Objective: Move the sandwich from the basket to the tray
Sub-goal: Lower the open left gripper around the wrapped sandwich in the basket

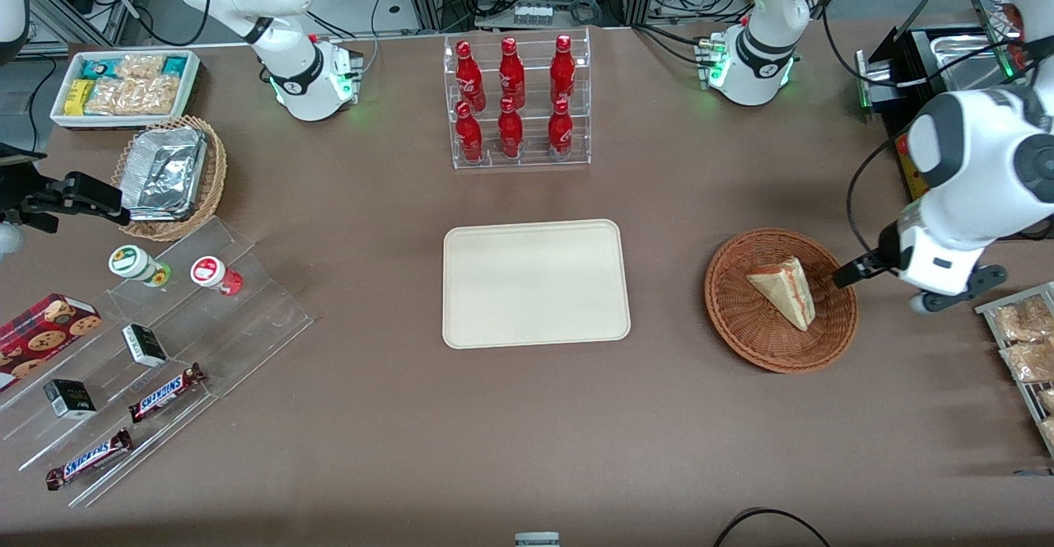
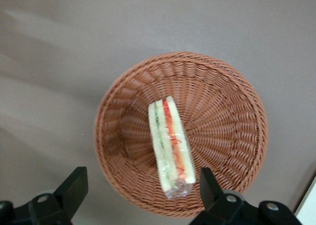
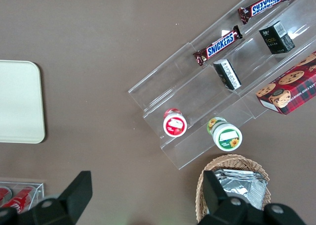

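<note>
Sandwich (image 2: 170, 145) wedge, red-green layers, in basket (image 2: 237, 121); hand (image 2: 140, 188) open above.

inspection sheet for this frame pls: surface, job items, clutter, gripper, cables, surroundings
Surface: brown table, no spills seen.
Job's things: sandwich lies in the basket; tray bare, toward the table's middle.
Clutter: cola bottles in a clear rack; foil trays in a lighter wicker basket; snack bin; candy bars, cookie box and small jars on clear steps.
Gripper: left gripper hovers above the basket's edge, jaws open, holding nothing.
Cables: a black cable hangs by the working arm, near the basket.
Surroundings: equipment and wiring past the table's edge.
</note>
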You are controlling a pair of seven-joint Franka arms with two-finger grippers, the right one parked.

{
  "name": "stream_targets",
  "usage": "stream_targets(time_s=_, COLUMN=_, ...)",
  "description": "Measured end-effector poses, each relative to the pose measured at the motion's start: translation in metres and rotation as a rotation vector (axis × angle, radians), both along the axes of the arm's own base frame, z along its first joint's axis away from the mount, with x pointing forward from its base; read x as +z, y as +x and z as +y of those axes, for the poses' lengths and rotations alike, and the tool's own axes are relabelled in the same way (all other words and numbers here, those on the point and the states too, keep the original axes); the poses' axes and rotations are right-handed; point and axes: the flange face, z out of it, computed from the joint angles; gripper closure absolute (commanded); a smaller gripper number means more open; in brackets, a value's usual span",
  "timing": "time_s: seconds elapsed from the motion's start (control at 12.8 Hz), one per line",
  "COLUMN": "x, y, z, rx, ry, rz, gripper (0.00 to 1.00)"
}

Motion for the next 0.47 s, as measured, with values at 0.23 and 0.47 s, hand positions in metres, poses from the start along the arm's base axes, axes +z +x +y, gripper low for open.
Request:
stream_targets(time_s=0.23, x=-0.024, y=-0.006, z=-0.041, rx=0.031, ry=0.019, rz=-0.017, gripper=0.0)
stream_targets(time_s=0.47, x=-0.054, y=-0.019, z=-0.048, rx=0.035, ry=0.051, rz=-0.003, gripper=0.0)
